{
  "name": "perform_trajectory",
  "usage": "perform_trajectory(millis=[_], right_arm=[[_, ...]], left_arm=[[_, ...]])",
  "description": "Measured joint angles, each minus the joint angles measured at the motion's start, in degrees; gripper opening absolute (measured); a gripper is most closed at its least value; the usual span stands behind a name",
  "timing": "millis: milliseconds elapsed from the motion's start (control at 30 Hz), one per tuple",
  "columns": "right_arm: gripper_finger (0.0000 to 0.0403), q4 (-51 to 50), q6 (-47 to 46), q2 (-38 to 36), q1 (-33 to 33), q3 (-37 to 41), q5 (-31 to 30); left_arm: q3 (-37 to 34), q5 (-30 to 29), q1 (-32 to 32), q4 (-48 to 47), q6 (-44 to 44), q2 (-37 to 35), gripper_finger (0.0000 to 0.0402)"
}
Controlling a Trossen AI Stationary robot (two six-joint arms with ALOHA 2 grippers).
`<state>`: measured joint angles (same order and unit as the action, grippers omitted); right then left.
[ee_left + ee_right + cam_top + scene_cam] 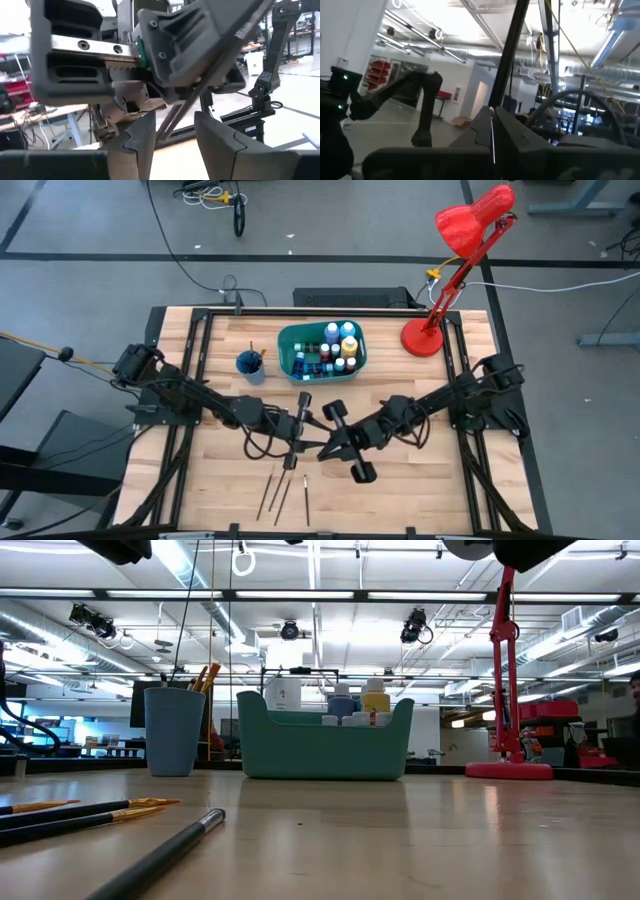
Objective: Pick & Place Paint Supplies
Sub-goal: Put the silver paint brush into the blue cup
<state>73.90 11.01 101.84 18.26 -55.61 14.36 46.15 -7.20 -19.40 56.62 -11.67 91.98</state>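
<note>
Brushes (110, 815) lie loose; bin (290, 363) apparently holds bottles (335, 345).

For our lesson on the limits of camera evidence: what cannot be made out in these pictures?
- Bottles in the teal bin: low view, the wall hides all but a few tops; high view, too small to count.
- Frame post behind the right gripper: right wrist view, the top edge cuts off its end.
- Table brushes: low view, the left edge cuts them off.
</note>
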Motion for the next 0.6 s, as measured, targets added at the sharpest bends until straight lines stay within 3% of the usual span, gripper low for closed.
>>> perform_trajectory(millis=[267, 600], right_arm=[[0.0006, -3.8, 1.7, 0.9, 0.1, -2.0, -1.1], [0.0006, -6.7, 4.5, 0.9, 0.4, -2.0, -3.3]], left_arm=[[0.0, -1.0, 0.1, -4.4, 2.1, 0.0, 0.0146], [0.0, -6.3, -0.7, -6.9, 1.4, 0.0, 0.0145]])
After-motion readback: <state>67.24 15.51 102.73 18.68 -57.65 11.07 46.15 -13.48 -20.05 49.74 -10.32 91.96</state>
